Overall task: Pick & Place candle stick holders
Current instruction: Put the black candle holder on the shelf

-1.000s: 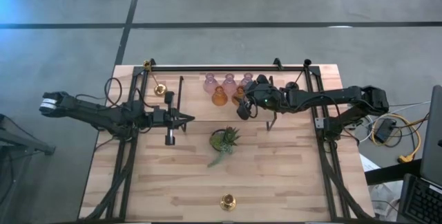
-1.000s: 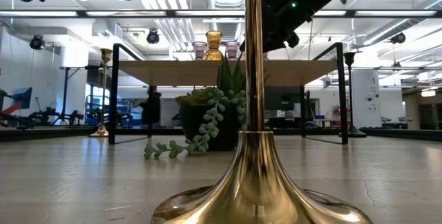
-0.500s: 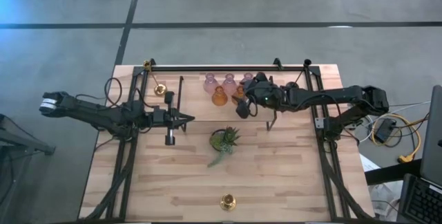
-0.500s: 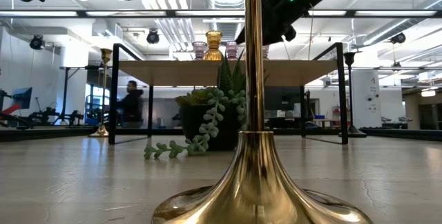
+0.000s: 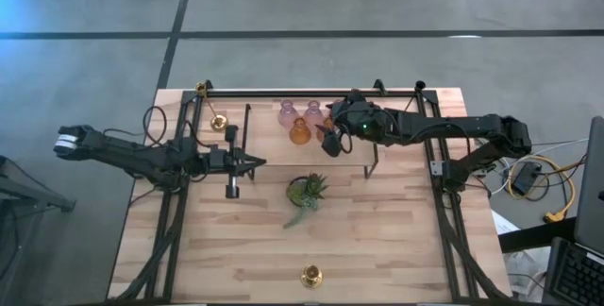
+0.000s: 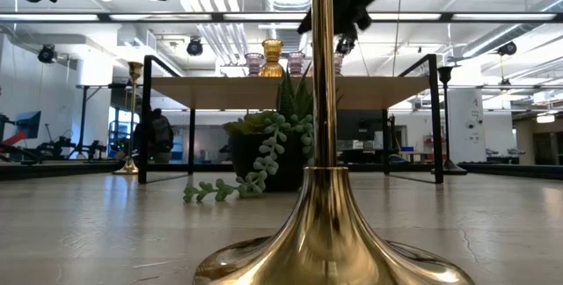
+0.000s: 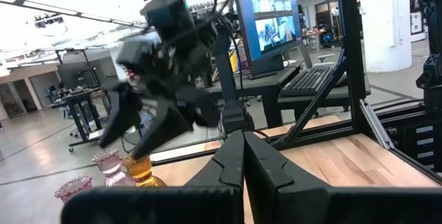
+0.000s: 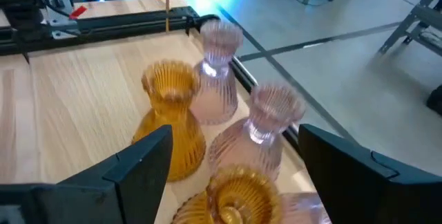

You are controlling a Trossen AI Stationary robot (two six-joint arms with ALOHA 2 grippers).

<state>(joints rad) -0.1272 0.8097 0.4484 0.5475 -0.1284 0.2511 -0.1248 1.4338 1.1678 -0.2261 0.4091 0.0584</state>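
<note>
R gripper (image 5: pixel 327 136) spread wide over glass holders (image 5: pixel 300 122), upper center; L gripper (image 5: pixel 257 162) pressed together, idle mid-left.

brass holder (image 6: pixel 325 223) top cropped, person (image 6: pixel 158 135) blurred

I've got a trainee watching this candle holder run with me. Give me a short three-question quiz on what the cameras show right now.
1. True or false: the right gripper is open above the cluster of glass holders on the shelf.
2. Which object stands nearest the table's front edge in the high view? A) green potted plant B) brass candle holder C) amber glass holder
3. Fill in: the left gripper's fingers are ____.

Key
1. True. In the right wrist view its fingers are spread over amber holders and pink holders.
2. B, the brass candle holder; the plant sits mid-table.
3. Shut, holding nothing.
</note>
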